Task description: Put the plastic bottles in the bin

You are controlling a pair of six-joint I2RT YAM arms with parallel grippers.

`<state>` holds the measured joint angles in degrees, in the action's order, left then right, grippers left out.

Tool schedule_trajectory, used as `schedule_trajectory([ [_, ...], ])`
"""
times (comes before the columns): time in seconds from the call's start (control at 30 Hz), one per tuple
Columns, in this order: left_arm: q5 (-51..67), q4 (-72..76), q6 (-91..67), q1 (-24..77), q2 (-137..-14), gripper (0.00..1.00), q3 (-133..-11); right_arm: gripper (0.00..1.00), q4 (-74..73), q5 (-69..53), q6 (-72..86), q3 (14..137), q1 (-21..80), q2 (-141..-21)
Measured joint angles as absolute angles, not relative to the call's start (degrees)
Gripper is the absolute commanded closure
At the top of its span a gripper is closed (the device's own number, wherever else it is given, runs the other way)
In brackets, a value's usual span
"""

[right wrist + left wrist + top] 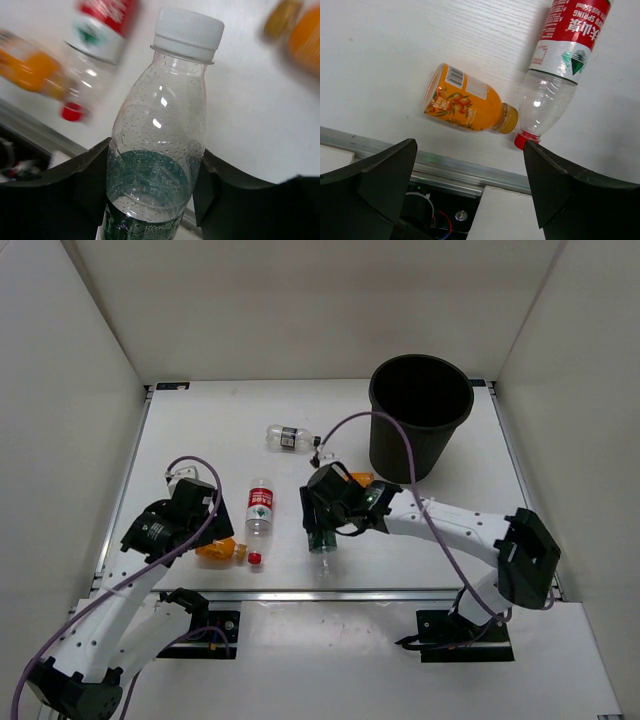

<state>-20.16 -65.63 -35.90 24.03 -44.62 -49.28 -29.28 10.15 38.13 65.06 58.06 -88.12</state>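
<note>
My right gripper (326,528) is shut on the clear green-label bottle (159,150), with both fingers pressed against its sides and its white cap (188,27) pointing away from the wrist. My left gripper (470,146) hangs open above the table's near edge, just short of an orange bottle (462,105) that lies on its side. Beside that one lies the red-white label bottle (566,55) with a red cap. A dark-label bottle (288,438) lies farther back. Another orange bottle (360,479) shows partly behind the right arm. The black bin (420,418) stands at the back right.
A metal rail (445,167) runs along the table's near edge, with cables and a mount below it. White walls close in the left, back and right sides. A purple cable (400,440) arcs over the right arm next to the bin.
</note>
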Motion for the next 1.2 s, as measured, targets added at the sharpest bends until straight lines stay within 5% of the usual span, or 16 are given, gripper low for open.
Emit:
schedule_trajectory([
  [0.3, -17.7, -60.5, -33.1, 25.0, -47.0, 0.01, -49.3, 0.6, -23.4, 12.6, 12.1, 92.1, 39.1, -79.5],
  [0.63, -15.7, -54.3, -32.4, 27.3, -52.3, 0.02, -49.1, 0.57, -8.2, 17.7, -5.8, 95.2, 21.4, -86.4],
  [0.7, -15.6, -53.0, -32.2, 28.4, -54.2, 0.02, -49.1, 0.49, -7.7, 18.3, -6.9, 95.4, 19.5, -89.6],
  [0.77, -15.3, -51.5, -31.9, 29.1, -56.0, 0.01, -49.1, 0.08, -8.1, 18.5, -7.6, 95.4, 18.2, -91.8],
  [0.8, -15.1, -50.9, -31.7, 29.2, -56.6, 0.01, -49.1, 0.01, -8.5, 18.9, -8.0, 95.3, 17.9, -92.5],
  [1.2, -14.2, -42.3, -27.7, 29.0, -65.6, 0.02, -49.1, 0.01, -21.3, 27.8, -7.4, 92.9, 27.3, -83.3],
])
